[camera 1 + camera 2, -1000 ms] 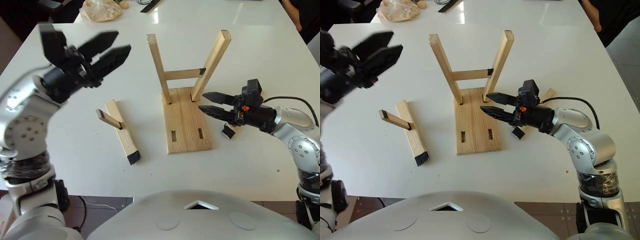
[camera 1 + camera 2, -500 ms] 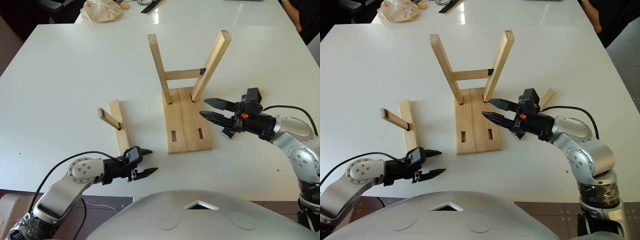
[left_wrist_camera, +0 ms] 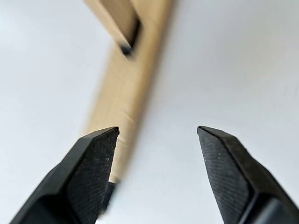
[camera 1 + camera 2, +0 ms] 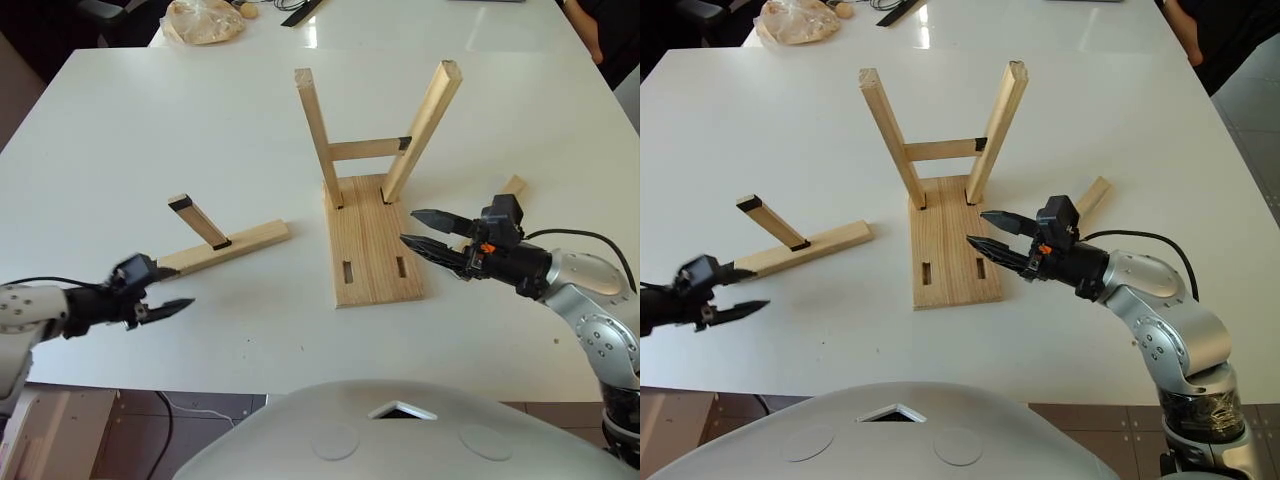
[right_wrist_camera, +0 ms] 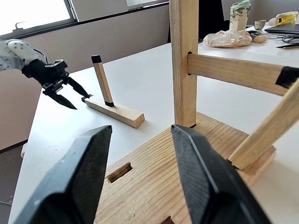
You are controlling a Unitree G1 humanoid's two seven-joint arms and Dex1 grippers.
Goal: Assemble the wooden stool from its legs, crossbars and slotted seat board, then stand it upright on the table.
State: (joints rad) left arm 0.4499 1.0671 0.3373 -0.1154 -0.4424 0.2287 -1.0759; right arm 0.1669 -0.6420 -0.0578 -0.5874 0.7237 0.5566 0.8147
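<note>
The left gripper [image 4: 170, 298] is now out toward the left front of the table [image 4: 150, 130] instead of in front of the robot, and the loose leg [image 4: 225, 248] lies crosswise where it lay lengthwise before. Its short crossbar [image 4: 200, 220] sticks up, black-tipped. The left gripper's fingers [image 3: 93, 158] are spread apart, empty, just off the leg's near end. The slotted seat board [image 4: 370, 250] lies flat at the table's middle, two legs [image 4: 318, 135] standing in its far slots and joined by a crossbar [image 4: 365, 150]; the two near slots hold nothing. The right gripper [image 4: 408, 226] has drawn back slightly and hovers at the board's right edge with its fingers parted, gripping nothing. Another wooden piece [image 4: 512, 186] lies behind it, partly hidden
</note>
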